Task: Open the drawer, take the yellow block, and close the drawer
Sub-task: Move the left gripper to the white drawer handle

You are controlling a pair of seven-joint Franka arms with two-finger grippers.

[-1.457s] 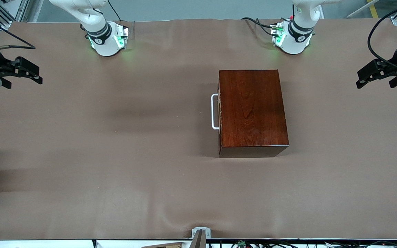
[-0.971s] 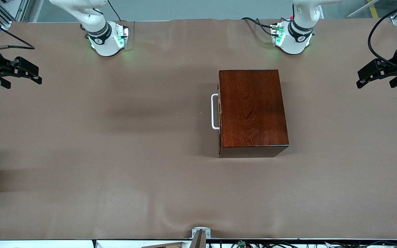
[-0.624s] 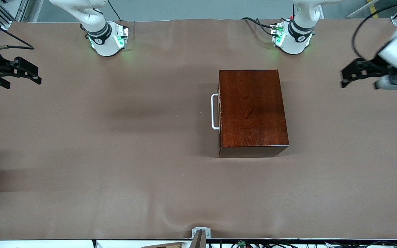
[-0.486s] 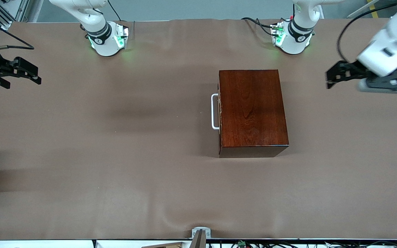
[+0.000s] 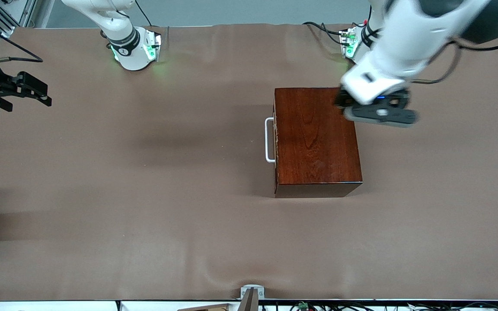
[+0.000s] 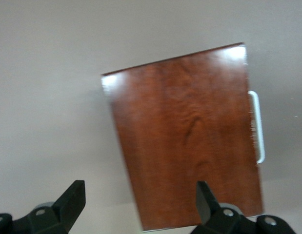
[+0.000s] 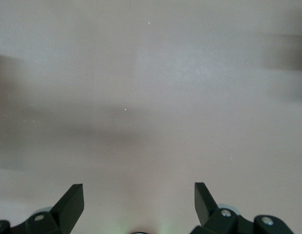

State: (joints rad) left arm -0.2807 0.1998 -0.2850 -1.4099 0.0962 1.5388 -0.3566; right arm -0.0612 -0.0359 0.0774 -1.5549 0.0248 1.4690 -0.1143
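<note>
Drawer point(image 5: 276, 140): one, shut flush into one glossy reddish-brown wooden box point(image 5: 316, 138), with one white U-shaped handle point(image 5: 269, 140) on the front, facing the right arm's end of the table point(image 5: 145, 194). Yellow block: none in sight in any view. Grippers: two. Left gripper point(image 5: 339, 100) up in the air over the box's corner nearest the left arm's base, seen from the front camera mostly under its own white wrist; in the left wrist view, two dark fingers point(image 6: 70, 202) spread wide, gripper point(image 6: 141, 204) empty and touching nothing, with the box top point(image 6: 185, 146) and the handle point(image 6: 257, 126) below. Right gripper point(image 5: 37, 93) well apart from the box, out at the right arm's end of the table, arm waiting; in the right wrist view, fingers point(image 7: 70, 202) likewise spread wide, gripper point(image 7: 139, 202) pinching nothing, only bare brown table cover point(image 7: 151, 97) underneath. Box standing closer to the left arm's base than to the right arm's, flat on the cover, top face plain wood grain.
</note>
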